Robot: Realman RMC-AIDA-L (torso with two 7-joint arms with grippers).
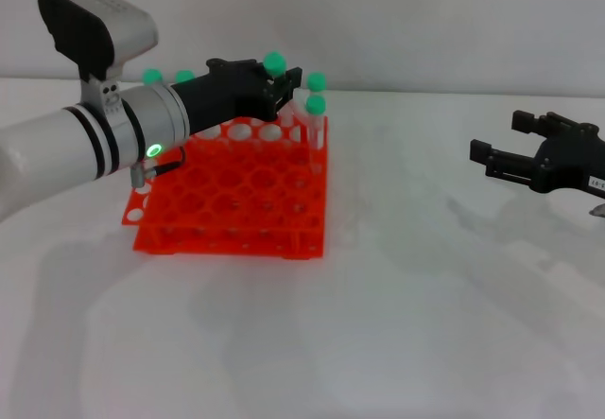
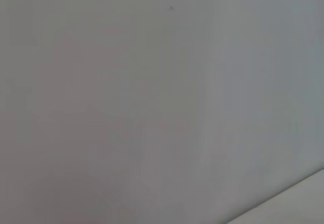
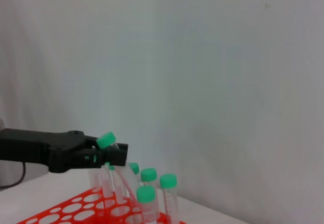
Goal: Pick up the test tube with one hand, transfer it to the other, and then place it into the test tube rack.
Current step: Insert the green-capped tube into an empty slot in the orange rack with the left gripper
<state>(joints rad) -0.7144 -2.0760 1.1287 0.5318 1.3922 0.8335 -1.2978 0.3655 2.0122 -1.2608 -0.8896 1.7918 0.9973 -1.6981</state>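
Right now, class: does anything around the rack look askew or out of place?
Only the test tube held by the left gripper above the test tube rack: it leans, while the racked tubes stand upright. Nothing spilled.

A plain pale grey wall (image 2: 152, 92) fills nearly the whole left wrist view, smooth and without features apart from one tiny dark speck (image 2: 171, 8) toward twelve o'clock. A faint upright change of tone runs down the wall just right of centre, the part toward three o'clock looking slightly cooler and the part toward nine o'clock slightly warmer. At about five o'clock, in the corner, a small lighter wedge of white surface (image 2: 304, 198) cuts in, its edge slanting up toward the three o'clock side.
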